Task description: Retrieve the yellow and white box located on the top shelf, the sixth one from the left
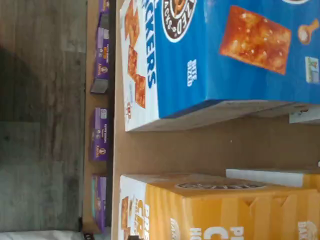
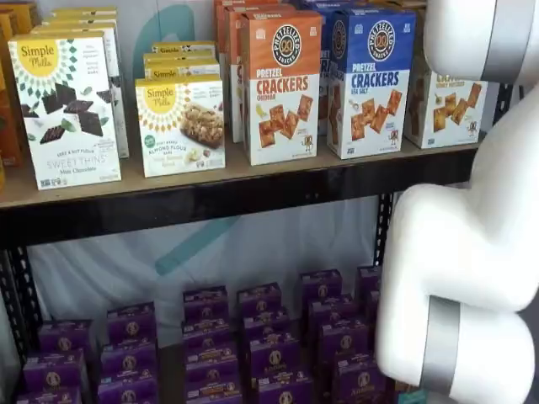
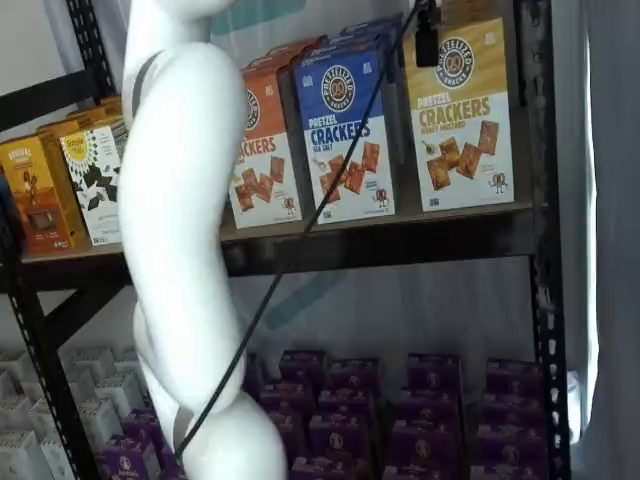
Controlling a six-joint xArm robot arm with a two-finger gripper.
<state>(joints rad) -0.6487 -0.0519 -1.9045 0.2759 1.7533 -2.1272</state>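
The yellow and white box (image 3: 462, 120) stands at the right end of the top shelf (image 3: 400, 235), yellow above, white below with brown square crackers. In a shelf view only its lower white part (image 2: 445, 108) shows, behind my white arm. The wrist view shows its yellow top and side (image 1: 225, 210) from close above. Only a black piece of my gripper (image 3: 428, 35) hangs from the view's top edge with a cable beside it, just in front of the box's upper left corner. No gap or grip can be made out.
A blue Pretzel Crackers carton (image 3: 345, 135) stands right beside the yellow box, an orange one (image 2: 282, 93) further left, then white Simple Mills boxes (image 2: 67, 109). A black upright (image 3: 535, 150) stands right of the yellow box. Small purple boxes (image 2: 210, 345) fill the lower level.
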